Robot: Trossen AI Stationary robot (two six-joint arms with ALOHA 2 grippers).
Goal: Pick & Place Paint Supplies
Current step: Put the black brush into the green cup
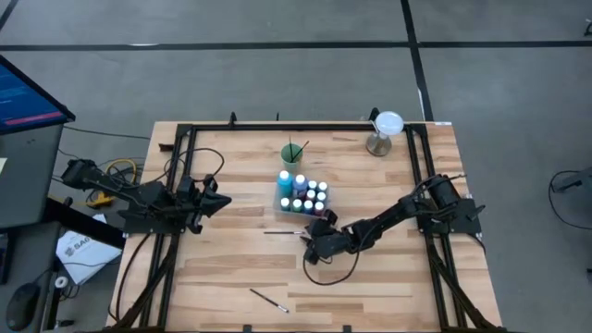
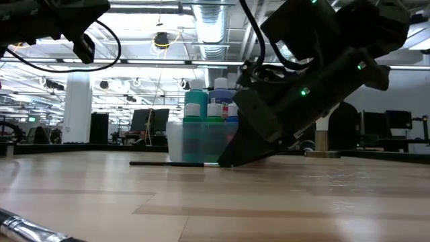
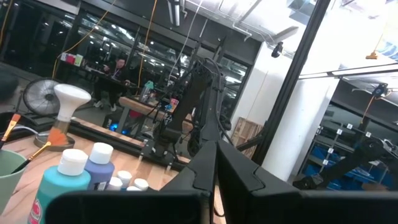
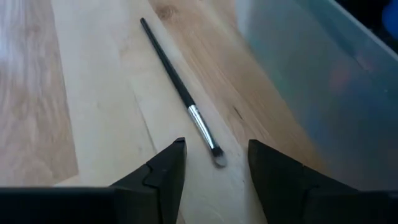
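A thin black paintbrush (image 4: 180, 90) lies flat on the wooden table, its silver ferrule and bristle end nearest my right gripper (image 4: 214, 165). That gripper slants down over the brush, open, with the bristle tip between its fingertips and untouched. From above, the paintbrush (image 1: 282, 233) lies just left of my right gripper (image 1: 313, 236). White-capped paint bottles (image 1: 305, 192) stand in the clear tray (image 2: 176, 138) just beyond. My left gripper (image 1: 222, 199) waits shut at the table's left.
A green cup (image 1: 293, 154) holding brushes stands behind the tray. A white-topped stand (image 1: 386, 129) sits at the far right corner. Another paintbrush (image 1: 268, 301) lies near the front edge. The tray wall (image 4: 323, 81) is close beside my right gripper.
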